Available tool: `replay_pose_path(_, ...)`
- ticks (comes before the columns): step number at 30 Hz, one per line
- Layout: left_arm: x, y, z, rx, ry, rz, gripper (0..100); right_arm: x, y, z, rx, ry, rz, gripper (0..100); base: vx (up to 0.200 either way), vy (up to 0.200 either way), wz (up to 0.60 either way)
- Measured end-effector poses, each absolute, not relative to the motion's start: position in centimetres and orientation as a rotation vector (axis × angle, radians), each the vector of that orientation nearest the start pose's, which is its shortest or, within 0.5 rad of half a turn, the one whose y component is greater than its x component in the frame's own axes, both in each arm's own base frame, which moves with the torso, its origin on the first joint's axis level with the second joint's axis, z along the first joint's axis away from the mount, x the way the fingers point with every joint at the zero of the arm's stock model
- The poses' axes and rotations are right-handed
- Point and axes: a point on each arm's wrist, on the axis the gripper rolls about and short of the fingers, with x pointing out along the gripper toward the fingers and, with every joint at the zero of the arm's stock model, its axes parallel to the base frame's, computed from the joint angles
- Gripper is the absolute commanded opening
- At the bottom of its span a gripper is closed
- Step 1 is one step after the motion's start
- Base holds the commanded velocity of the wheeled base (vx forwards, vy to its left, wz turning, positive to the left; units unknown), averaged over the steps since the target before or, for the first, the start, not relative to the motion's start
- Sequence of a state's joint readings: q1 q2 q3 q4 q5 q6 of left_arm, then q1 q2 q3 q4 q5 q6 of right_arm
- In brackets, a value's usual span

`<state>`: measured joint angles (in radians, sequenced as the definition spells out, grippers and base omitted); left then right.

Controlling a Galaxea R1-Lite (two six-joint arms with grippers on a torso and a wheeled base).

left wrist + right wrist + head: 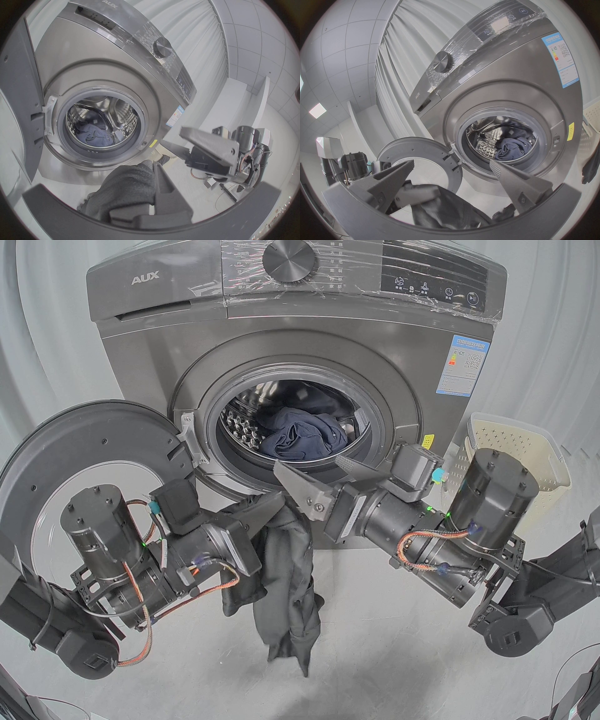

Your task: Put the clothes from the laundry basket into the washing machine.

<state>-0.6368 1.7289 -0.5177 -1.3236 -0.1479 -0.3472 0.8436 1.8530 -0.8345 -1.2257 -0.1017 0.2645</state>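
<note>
The washing machine (387, 359) stands with its round door (94, 446) swung open to the left. A dark blue garment (300, 435) lies in the drum (103, 125). My left gripper (275, 501) is just below the opening's lower rim, shut on a dark grey garment (290, 577) that hangs down toward the floor; the cloth bunches between the fingers (165, 190). My right gripper (307, 462) is open beside it, in front of the opening's lower edge, holding nothing (451, 165). The cream laundry basket (531, 452) stands right of the machine.
The open door takes up the room on the left, close to my left arm. Grey floor (387, 627) lies in front of the machine. Pale curtains (550, 340) hang behind. A dark shape (592, 167) shows by the basket's side.
</note>
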Motion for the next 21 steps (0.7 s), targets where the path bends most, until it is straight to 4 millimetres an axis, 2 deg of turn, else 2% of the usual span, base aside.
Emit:
replay_pose_path(4,23.4,-16.5,17.4,-0.363,0.001,-0.751,0,22.8,24.3,19.5,0.318,-0.079,0.737,100,0.000,0.000,0.00)
replay_pose_path(10,24.0,-16.2,18.0,-0.372,-0.035,-0.719,0,23.0,22.2,17.4,0.207,-0.026,0.688,100,0.000,0.000,0.00)
replay_pose_path(16,23.4,-15.6,19.6,-0.385,-0.097,-0.721,0,22.9,20.5,14.4,0.122,0.071,0.657,100,0.000,0.000,0.00)
replay_pose_path(21,22.4,-14.9,21.4,-0.396,-0.161,-0.735,0,23.3,20.2,12.4,0.083,0.132,0.648,100,0.000,0.000,0.00)
